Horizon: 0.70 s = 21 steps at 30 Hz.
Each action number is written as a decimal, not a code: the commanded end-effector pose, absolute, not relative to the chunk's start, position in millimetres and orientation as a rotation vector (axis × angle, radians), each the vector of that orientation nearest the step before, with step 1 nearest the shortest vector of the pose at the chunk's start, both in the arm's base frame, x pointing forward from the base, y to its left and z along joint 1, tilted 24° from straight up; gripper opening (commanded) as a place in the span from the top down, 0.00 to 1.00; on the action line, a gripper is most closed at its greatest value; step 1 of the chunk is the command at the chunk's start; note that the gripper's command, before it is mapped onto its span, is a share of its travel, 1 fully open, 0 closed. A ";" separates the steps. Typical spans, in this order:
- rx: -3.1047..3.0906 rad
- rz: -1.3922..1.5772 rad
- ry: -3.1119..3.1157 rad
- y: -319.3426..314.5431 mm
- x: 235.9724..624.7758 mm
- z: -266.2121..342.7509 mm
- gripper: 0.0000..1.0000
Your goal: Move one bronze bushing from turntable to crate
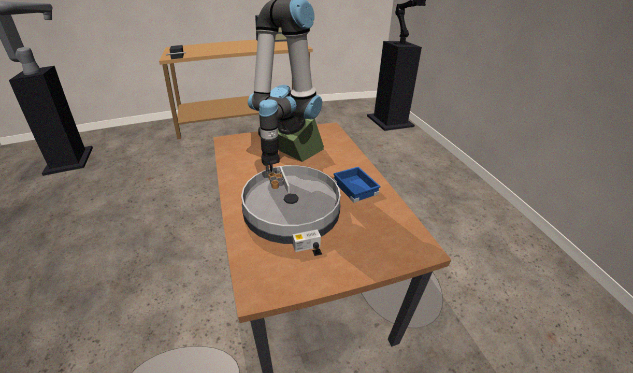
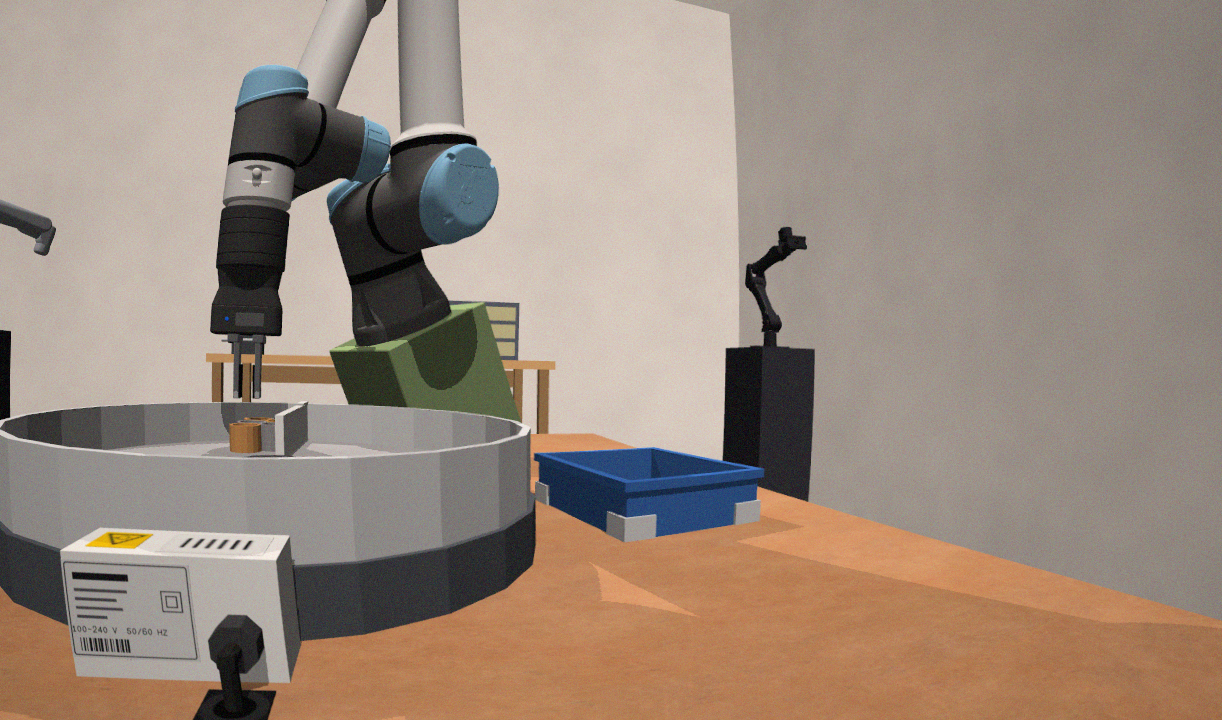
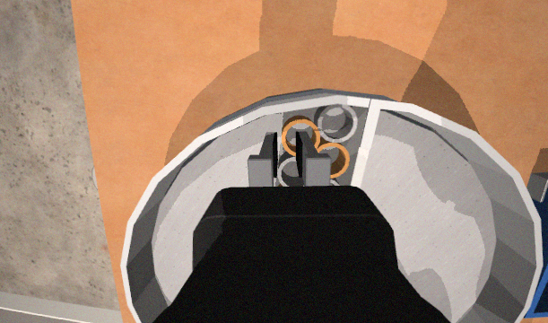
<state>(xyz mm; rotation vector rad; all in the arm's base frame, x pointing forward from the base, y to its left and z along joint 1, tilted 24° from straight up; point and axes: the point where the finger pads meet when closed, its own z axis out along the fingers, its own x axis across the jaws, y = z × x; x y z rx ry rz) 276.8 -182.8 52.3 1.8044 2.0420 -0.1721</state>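
Observation:
My gripper points down with its fingers partly apart and nothing between them. It hangs above the cluster of bushings near the turntable's back wall. The turntable is a round grey walled tray. One bronze bushing stands partly behind the right finger in the wrist view, touching or almost touching a second bronze bushing. A third bronze bushing stands at the cluster's front. Grey bushings stand among them. The blue crate looks empty.
A thin upright divider runs beside the cluster, on the crate side. The turntable's wall rises around the bushings. A white power box stands in front of the turntable. The arm's green base is behind.

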 end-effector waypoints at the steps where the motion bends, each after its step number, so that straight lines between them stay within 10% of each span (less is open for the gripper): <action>1: 1.807 -0.171 2.043 -182.3 276.0 50.3 0.60; 21: 1.801 -0.173 2.039 -185.7 279.2 49.5 0.60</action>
